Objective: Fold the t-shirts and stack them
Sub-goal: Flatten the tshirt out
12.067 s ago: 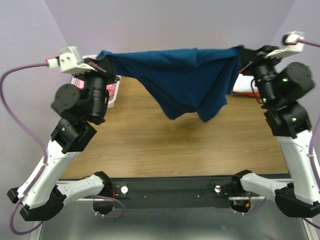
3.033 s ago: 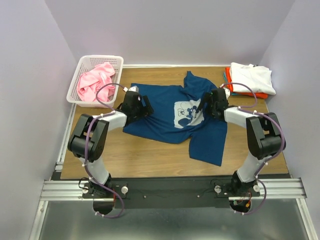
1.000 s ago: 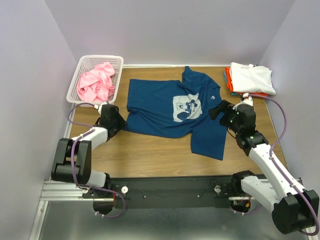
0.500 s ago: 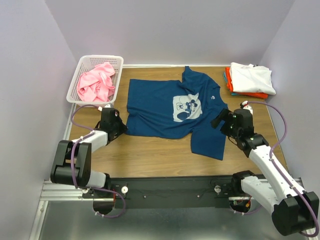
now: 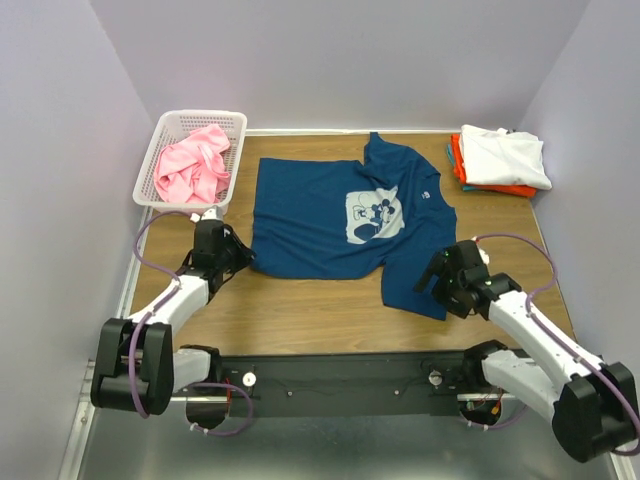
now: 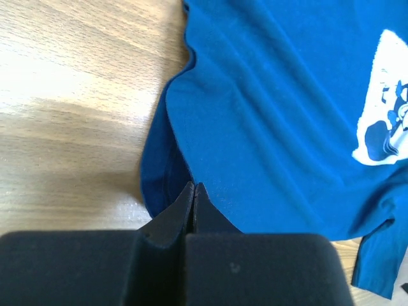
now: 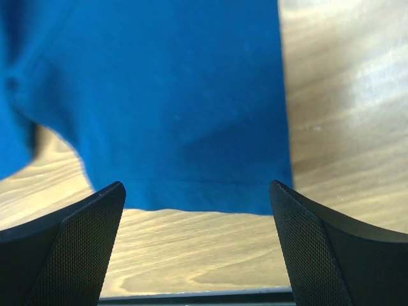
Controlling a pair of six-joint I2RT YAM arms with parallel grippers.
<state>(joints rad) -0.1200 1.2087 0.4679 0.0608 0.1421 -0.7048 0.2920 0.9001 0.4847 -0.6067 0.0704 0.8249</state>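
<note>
The tee (image 5: 330,215) lies print-up on the bench (image 5: 300,300), its long axis running left to right, with the straight hem toward our left arm. Our left fingers (image 6: 193,191) are pressed together at the near hem corner; whether cloth is nipped there we cannot tell. Our right fingers (image 5: 436,287) are spread wide over the near right flap, so we judge that arm the nearer one to fold it in
</note>
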